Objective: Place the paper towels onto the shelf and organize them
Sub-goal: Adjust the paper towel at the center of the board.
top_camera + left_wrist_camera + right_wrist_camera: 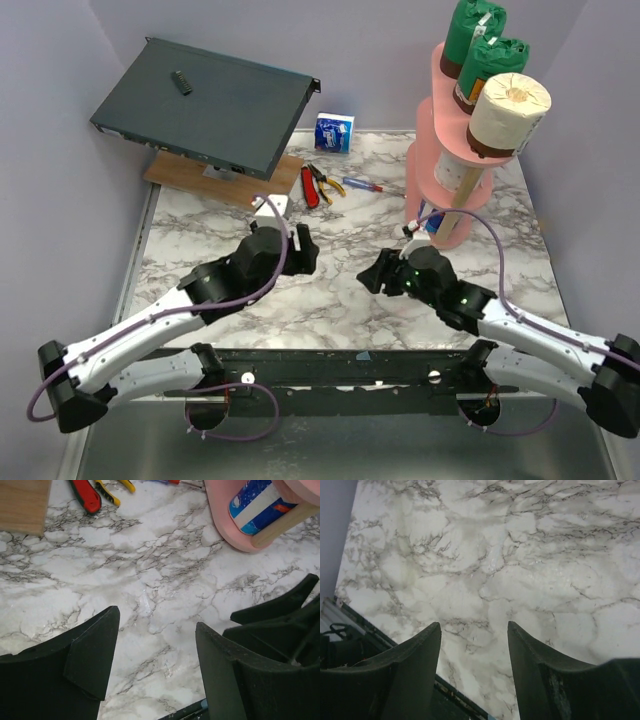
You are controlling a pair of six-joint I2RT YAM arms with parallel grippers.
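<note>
Both arms are low over the white marble-pattern table [330,300]; left gripper [300,250] has its jaws spread with only tabletop between them, and the right gripper [375,272] is spread and empty too, the two facing each other near the middle.

The pink three-tier shelf with wooden dowel posts [432,105] stands at the right; on its top board are two green-wrapped rolls [478,40] plus a white roll with a brown band at its base [510,108]; a blue-and-white wrapped roll [260,504] stands upright on the bottom board.

One small blue-and-white wrapped pack [334,132] sits on the table by the back wall, well apart from the shelf; yellow-and-black-handled pliers [309,186] lie just in front of it, beside the dark grey flat metal box [205,105].
</note>
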